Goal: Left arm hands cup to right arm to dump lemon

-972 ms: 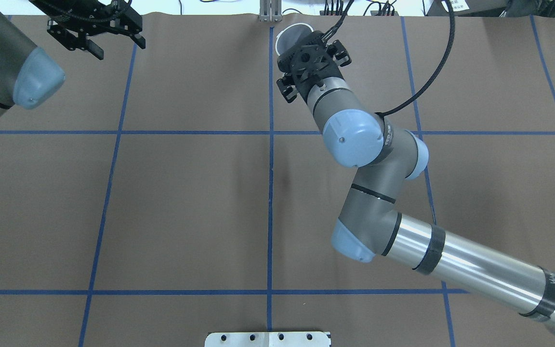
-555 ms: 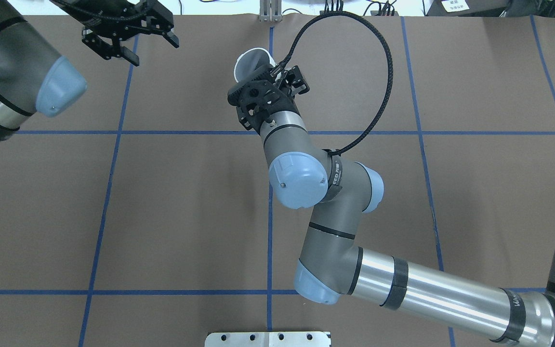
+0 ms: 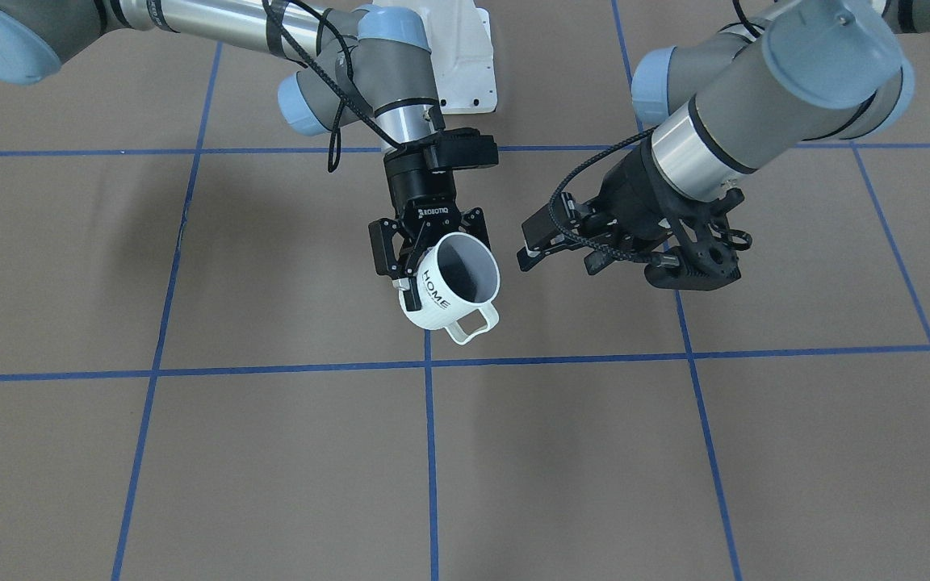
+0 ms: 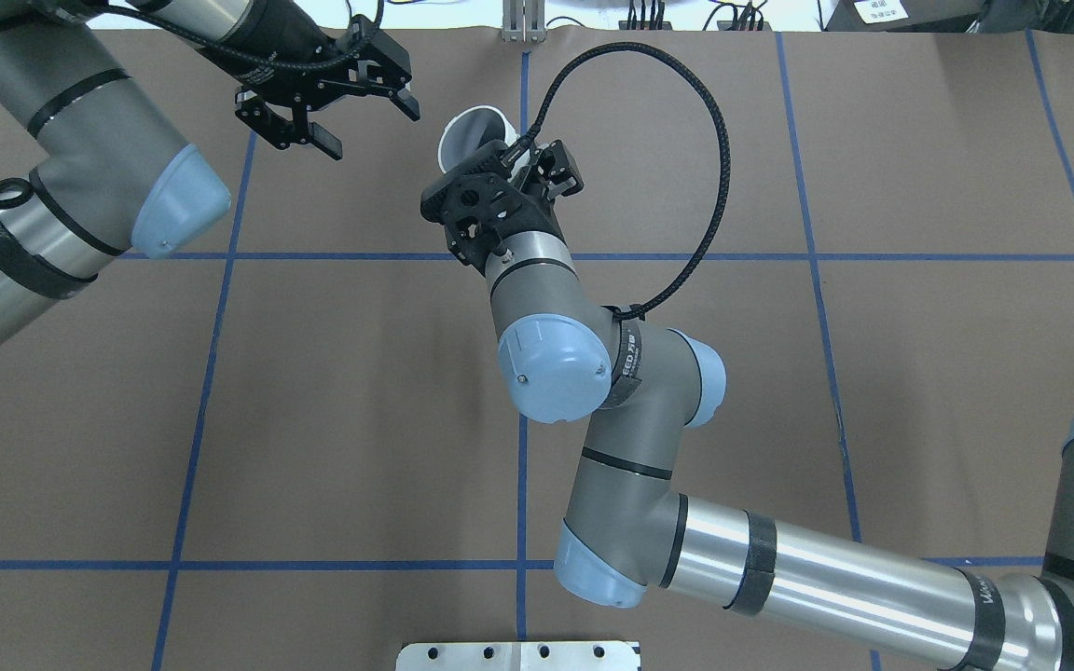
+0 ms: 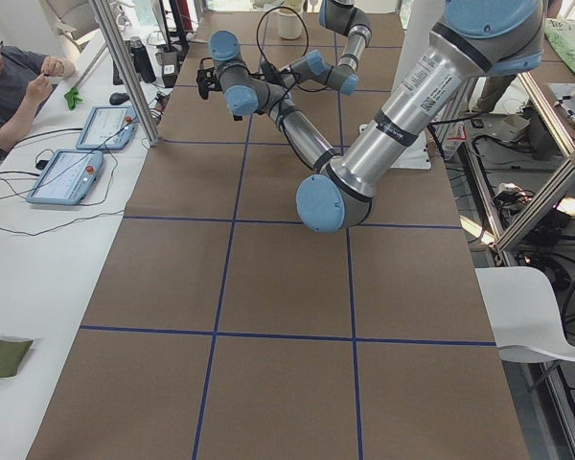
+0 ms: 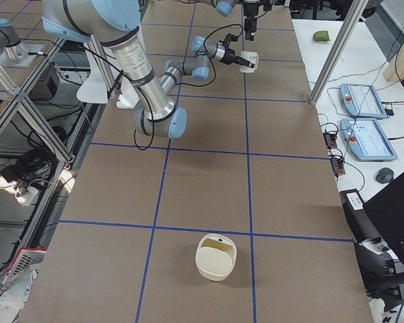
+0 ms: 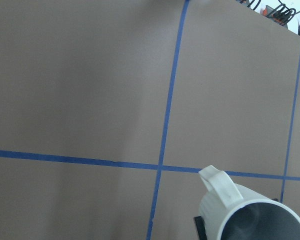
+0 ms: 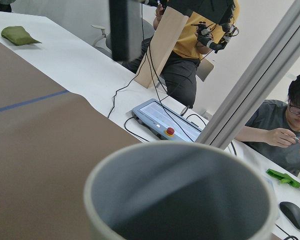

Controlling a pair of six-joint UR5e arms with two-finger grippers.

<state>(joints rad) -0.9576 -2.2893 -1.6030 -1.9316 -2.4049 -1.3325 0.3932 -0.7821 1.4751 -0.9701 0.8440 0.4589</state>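
My right gripper [image 3: 439, 265] is shut on the cream-white cup [image 3: 453, 289] and holds it above the table. The cup is tilted, with its mouth turned up and toward my left gripper and its handle low. In the overhead view the cup [image 4: 465, 129] sticks out past the right wrist. The right wrist view looks into the cup's grey inside [image 8: 190, 200], and no lemon shows there. My left gripper [image 4: 371, 129] is open and empty, a short way left of the cup. The left wrist view shows the cup [image 7: 240, 210] at its lower right. The lemon is out of view.
The brown table [image 4: 360, 391] carries a grid of blue tape lines. A cream container [image 6: 216, 256] stands far along the table toward the robot's right end. Operators, tablets [image 6: 360, 101] and cables sit on the white bench beyond the far edge.
My right arm has swung the cup leftward and slightly nearer the robot. My left arm has moved right toward the cup, its gripper still open.
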